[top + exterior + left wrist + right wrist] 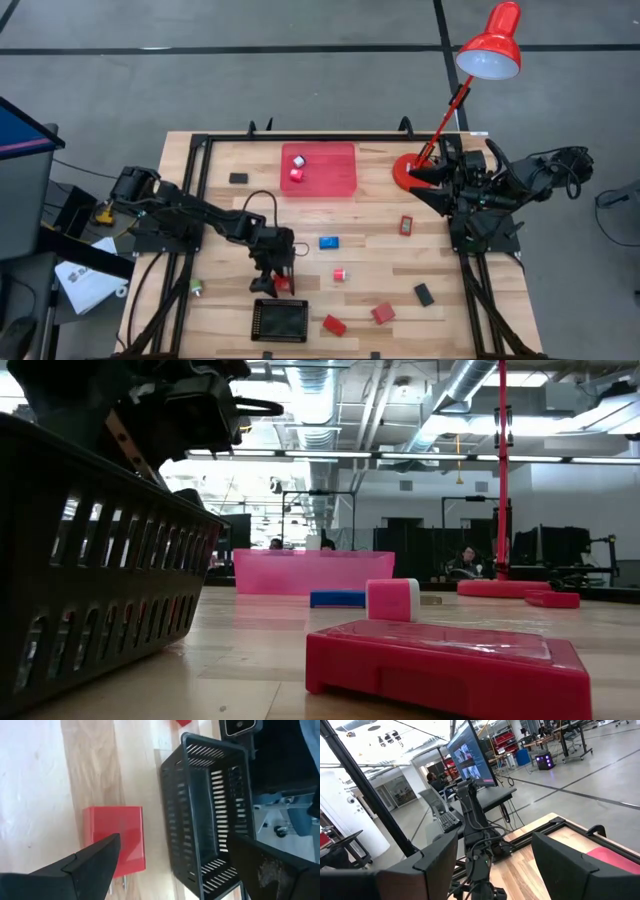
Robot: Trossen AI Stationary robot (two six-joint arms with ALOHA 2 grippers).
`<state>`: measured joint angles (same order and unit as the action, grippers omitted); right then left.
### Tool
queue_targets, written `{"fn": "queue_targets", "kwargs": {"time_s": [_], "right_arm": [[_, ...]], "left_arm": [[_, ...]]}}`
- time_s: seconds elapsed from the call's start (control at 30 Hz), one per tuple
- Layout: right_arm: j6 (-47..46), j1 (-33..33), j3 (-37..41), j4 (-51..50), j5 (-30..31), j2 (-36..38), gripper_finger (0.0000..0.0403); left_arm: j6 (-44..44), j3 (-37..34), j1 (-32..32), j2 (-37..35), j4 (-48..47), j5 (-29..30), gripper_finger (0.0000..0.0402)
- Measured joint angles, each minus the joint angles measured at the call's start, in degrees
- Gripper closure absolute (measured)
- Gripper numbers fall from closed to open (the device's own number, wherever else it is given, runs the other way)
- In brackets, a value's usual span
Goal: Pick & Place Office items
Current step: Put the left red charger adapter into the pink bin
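Black slatted plastic basket (279, 320) sits at the table's near edge, looks empty from my left wrist cam, so nothing banked there yet.

My left gripper (276, 278) hangs just behind it w/ fingers spread wide, holding nothing; a flat red square block (114, 837) lies on the wood right under them, beside the basket wall. That's my next grab, I reckon.

Moving right: small black rectangle (238, 178) far back on the left, untouched. Translucent pink tray (335, 180) at the back holds two bits already, a white piece (298, 160) and a red one (296, 175), so 2 done by the look of it.

Mid-table, loose: blue block (329, 242), small red-and-white cube (340, 274), red block (334, 324), another red block (383, 314), black piece (424, 294), red-and-white piece (406, 225). Tiny green bit (197, 288) by the left rail too.

Far right, my right gripper (425, 180) waits near the red desk lamp's base (408, 172), fingers apart, empty.

Verdict: early days, most items left to move.
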<state>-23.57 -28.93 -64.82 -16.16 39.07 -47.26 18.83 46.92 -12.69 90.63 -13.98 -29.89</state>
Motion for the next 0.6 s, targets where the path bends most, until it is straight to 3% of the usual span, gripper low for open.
{"fn": "queue_targets", "kwargs": {"time_s": [0.6], "right_arm": [[0.1,0.0,0.0,0.0,0.0,0.0,0.0154]], "left_arm": [[0.6,-2.4,0.3,0.2,0.2,-0.3,0.0043]]}}
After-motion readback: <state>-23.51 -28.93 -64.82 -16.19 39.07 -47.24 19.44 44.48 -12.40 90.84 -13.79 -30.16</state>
